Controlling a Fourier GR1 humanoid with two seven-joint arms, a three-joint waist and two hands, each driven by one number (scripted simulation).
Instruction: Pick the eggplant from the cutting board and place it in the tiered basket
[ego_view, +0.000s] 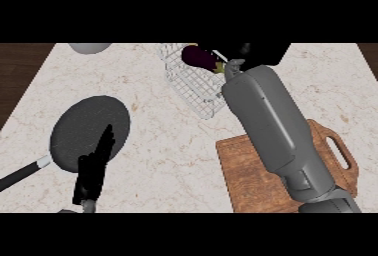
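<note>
The dark purple eggplant (196, 56) with its greenish stem end is at the top of the head view, over the wire tiered basket (193, 87). My right hand (258, 52) is right beside it at the stem end, partly cut off by the view's upper edge. Its fingers look curled onto the eggplant. My right forearm runs from the lower right up across the wooden cutting board (247, 172), which has nothing on its visible part. My left hand (94, 167) rests open at the lower left, fingers pointing up.
A dark round pan (77, 122) with a black handle lies at the left, partly under my left hand. A grey bowl (90, 47) shows at the top left edge. The marble counter ends in dark wood at both sides.
</note>
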